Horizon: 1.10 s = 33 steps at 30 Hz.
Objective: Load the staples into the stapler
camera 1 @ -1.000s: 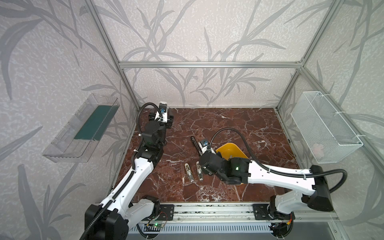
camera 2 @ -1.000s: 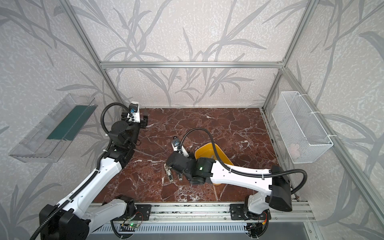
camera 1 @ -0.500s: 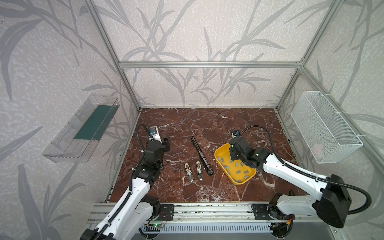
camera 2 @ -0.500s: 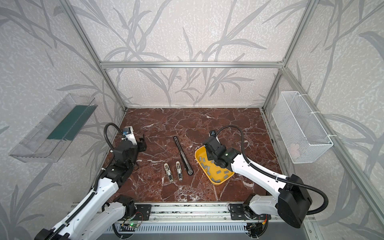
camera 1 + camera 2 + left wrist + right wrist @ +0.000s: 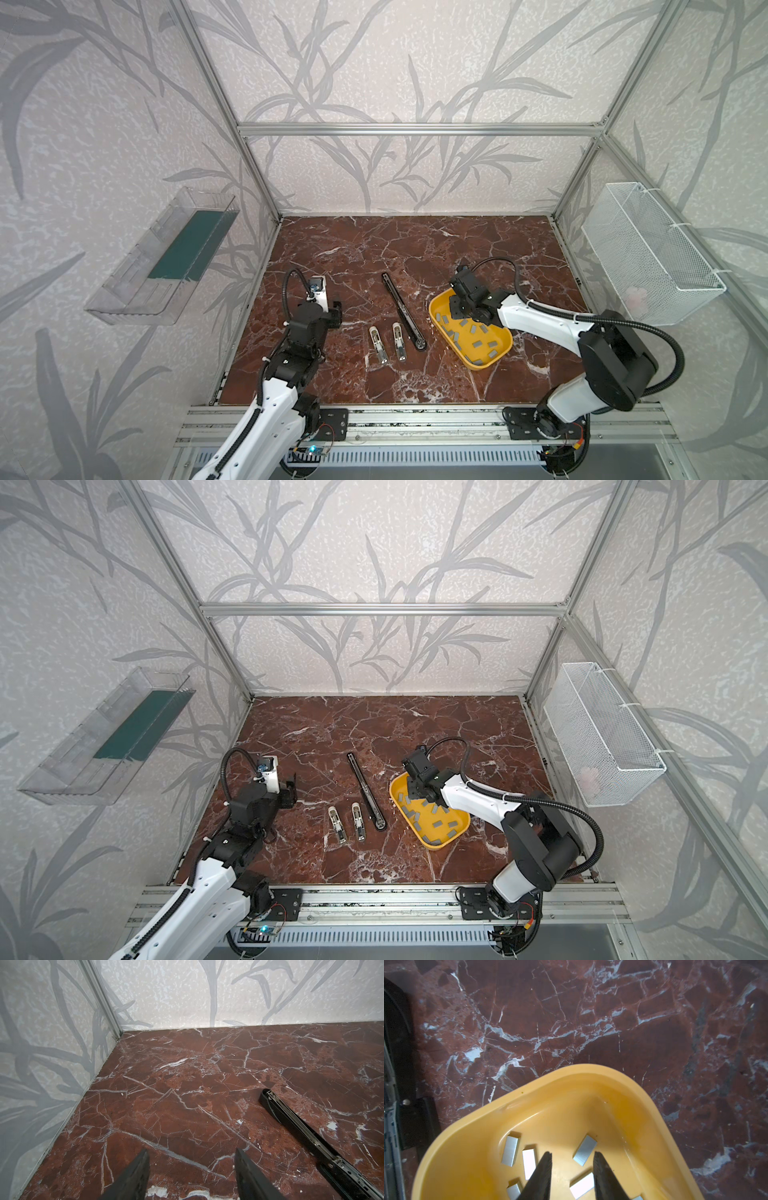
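While the left gripper (image 5: 191, 1152) hovers, the right gripper (image 5: 572, 1154) dips into the tray (image 5: 571, 1070).

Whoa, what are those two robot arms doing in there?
They are getting ready to load a stapler. The right tool hangs open over the yellow tray, close above the little silver staple strips, holding none. The long black stapler lies flat on the marble table between the arms, untouched. The left tool is open and empty, off to the stapler's side.
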Available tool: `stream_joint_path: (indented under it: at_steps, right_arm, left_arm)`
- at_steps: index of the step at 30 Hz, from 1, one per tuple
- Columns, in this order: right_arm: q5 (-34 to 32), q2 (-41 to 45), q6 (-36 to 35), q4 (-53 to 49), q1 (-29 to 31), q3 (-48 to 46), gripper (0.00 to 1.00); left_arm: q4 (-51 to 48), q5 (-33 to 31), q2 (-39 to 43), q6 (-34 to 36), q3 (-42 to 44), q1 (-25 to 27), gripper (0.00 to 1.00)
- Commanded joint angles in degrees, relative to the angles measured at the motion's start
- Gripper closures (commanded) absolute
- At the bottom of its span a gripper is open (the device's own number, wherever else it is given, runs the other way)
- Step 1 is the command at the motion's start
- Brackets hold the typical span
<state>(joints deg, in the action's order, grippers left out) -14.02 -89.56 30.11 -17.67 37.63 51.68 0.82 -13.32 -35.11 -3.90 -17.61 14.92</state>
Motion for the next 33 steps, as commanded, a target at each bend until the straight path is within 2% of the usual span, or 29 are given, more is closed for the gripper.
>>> stream_joint_path:
  at_steps: [1,4,9,19,33]
  right_arm:
    - [1.5,-1.1,2.6,1.3,-1.9,0.8,0.65]
    - [3.4,-2.5,3.2,1.3,-3.1,0.9,0.66]
    - [3.4,-4.0,3.3,-0.7,-3.4,2.2,0.66]
    - [6.8,-7.6,5.7,-1.7,-3.5,2.6,0.70]
    - [2.5,-4.6,6.0,-2.4,-3.5,1.1,0.71]
  left_arm:
    - [-0.4,0.5,2.4,2.4,4.5,-0.1,0.32]
    - [-1.2,5.0,5.9,4.0,5.1,-0.1,0.36]
    - [0.2,3.7,9.8,3.9,7.8,-0.1,0.31]
    - [1.3,3.2,8.8,3.7,8.1,-0.1,0.31]
    - [1.9,3.0,8.1,3.6,8.3,-0.1,0.31]
